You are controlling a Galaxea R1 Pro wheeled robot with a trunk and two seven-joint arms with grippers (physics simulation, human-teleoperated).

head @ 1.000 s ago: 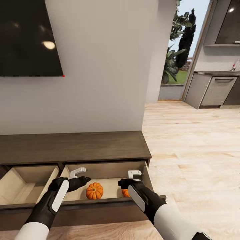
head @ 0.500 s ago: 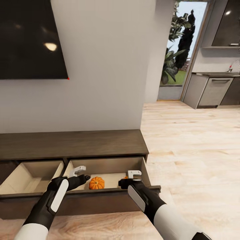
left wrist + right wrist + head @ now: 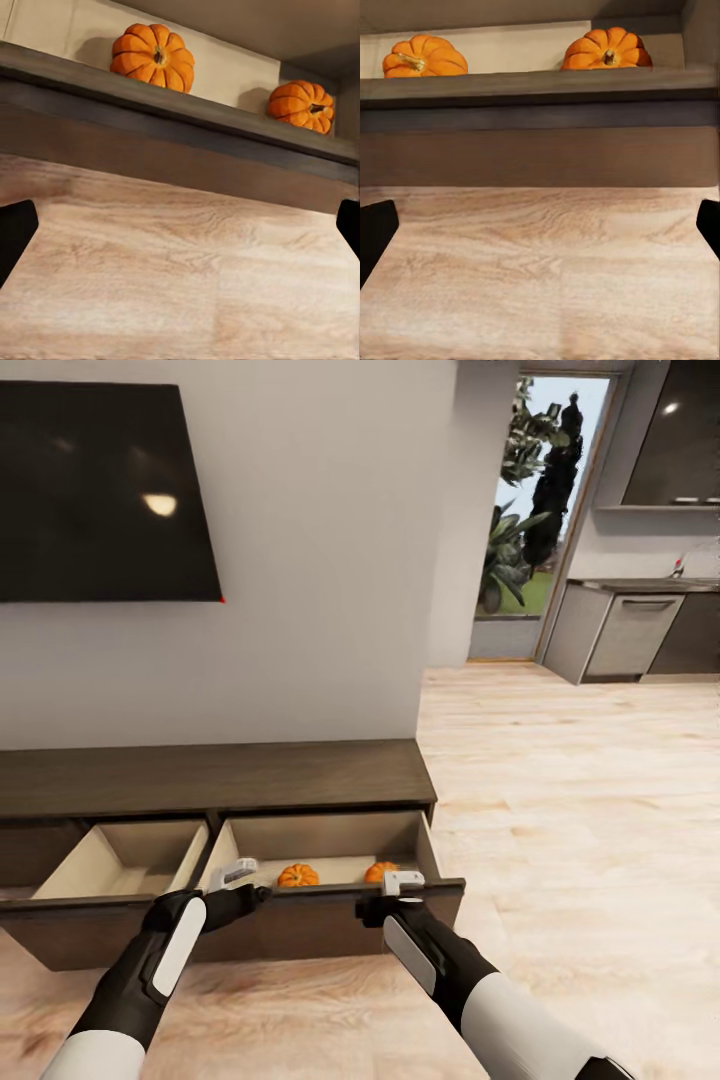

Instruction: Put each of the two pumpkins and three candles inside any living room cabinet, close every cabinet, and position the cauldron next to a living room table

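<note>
Two drawers of the long dark-brown cabinet [image 3: 215, 775] are pulled out under the wall-mounted TV [image 3: 100, 490]. The right drawer [image 3: 330, 860] has both pumpkins in it: one pumpkin [image 3: 298, 875] sits toward the middle, and the other pumpkin [image 3: 379, 871] is tucked near the drawer's right-hand wall, partly hidden behind the front panel in the head view. They're apart from each other, both upright with stems up, as seen over the drawer edge in the wrist views [image 3: 153, 57] [image 3: 301, 106]. The left drawer [image 3: 120, 860] looks bare inside as far as can be seen.

The left hand [image 3: 236, 874] is held just in front of the right drawer's front panel, over the wood floor [image 3: 560, 790], with nothing gripped; its fingers are spread wide, the dark tips showing at both edges of the left wrist view. The right hand [image 3: 404, 880] is held in front of the same drawer's right end, also released and holding nothing, fingers spread just as wide in its own wrist view. Neither hand can be seen touching the drawer.

Off to the right, a doorway [image 3: 535, 510] with plants outside and some grey kitchen units [image 3: 630, 630] can be made out.
</note>
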